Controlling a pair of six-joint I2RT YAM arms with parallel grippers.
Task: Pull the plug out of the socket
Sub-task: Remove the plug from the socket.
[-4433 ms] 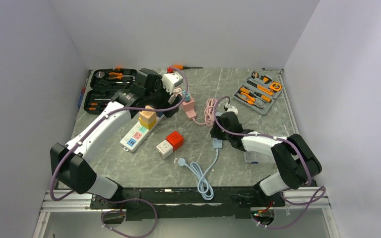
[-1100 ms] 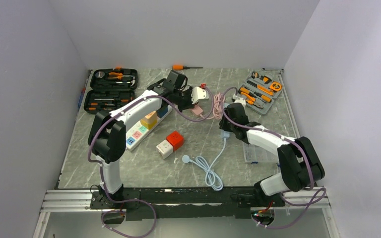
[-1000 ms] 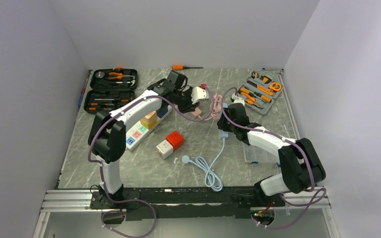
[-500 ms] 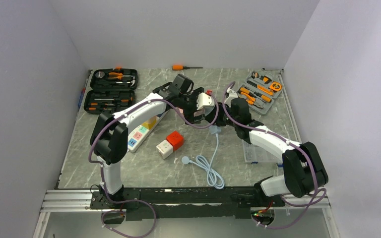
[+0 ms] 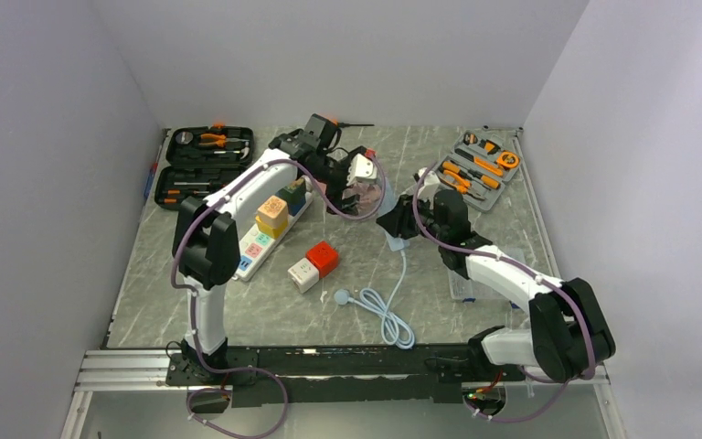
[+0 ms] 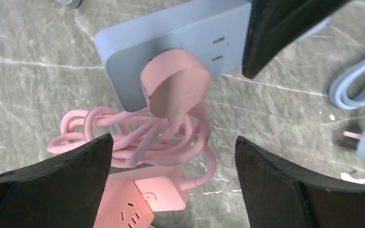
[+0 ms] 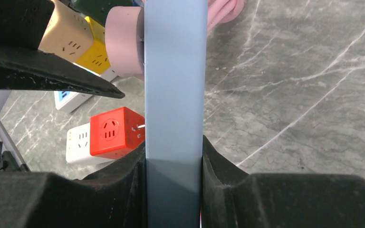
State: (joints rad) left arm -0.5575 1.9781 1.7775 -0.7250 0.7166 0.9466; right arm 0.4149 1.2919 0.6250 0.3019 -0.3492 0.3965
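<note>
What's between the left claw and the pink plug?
Nothing visible. The open left claw faces the pink plug head-on; the plug sits in the blue-grey socket strip gripped by the right claw. Coiled pink cord hangs just below.

An open black tool case [image 5: 203,163] is laid at the far left corner of the marbled worktop [image 5: 265,311], and a grey tray [image 5: 475,169] of orange-handled tools is set at the far right. A white power strip [image 5: 254,245] is placed slantwise near the case, with a yellow adapter [image 5: 271,212] and a green adapter [image 5: 292,195] seated on it. A red cube [image 5: 322,258] and a white cube [image 5: 303,273] are set touching each other, just right of the strip's near end.
</note>
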